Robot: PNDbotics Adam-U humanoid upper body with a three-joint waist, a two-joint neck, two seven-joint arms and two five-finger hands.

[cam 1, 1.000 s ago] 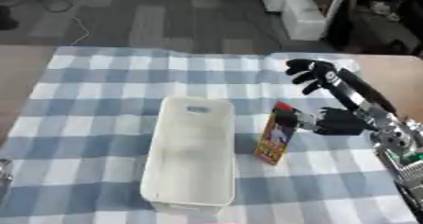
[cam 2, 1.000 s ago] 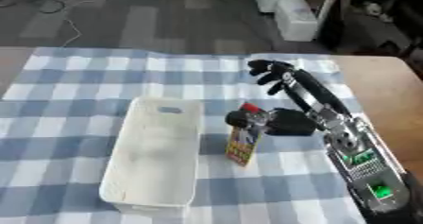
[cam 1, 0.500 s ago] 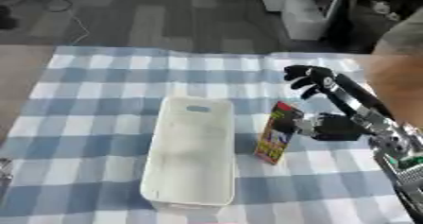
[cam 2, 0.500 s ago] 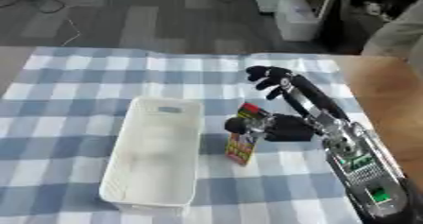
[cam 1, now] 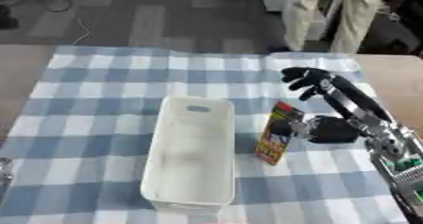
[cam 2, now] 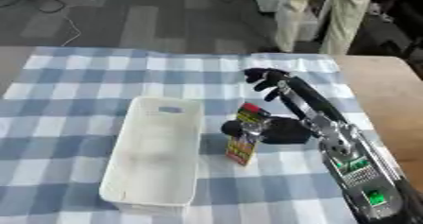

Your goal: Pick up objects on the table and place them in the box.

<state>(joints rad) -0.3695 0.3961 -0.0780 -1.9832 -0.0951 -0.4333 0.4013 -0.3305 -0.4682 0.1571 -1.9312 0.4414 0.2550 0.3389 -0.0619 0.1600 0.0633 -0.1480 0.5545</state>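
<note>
A tall red and yellow packet [cam 1: 276, 133] stands upright on the checked cloth, just right of the white box [cam 1: 191, 152]. The box is a long plastic tub with nothing visible inside. My right hand [cam 1: 334, 129] is beside the packet on its right, and the thumb [cam 2: 242, 128] is in front of the packet, not touching it. Its fingers [cam 1: 302, 77] stretch up and away past the packet's top, spread and not wrapped around it. At the lower left edge a grey sliver of my left hand [cam 1: 3, 168] shows.
The blue and white checked cloth [cam 1: 107, 86] covers the table, with bare wood [cam 1: 395, 76] to its right and left. A person in light trousers [cam 1: 355, 10] stands beyond the far edge.
My right hand has sunk slightly and its thumb is still clear of the packet. The packet and the box have not moved.
</note>
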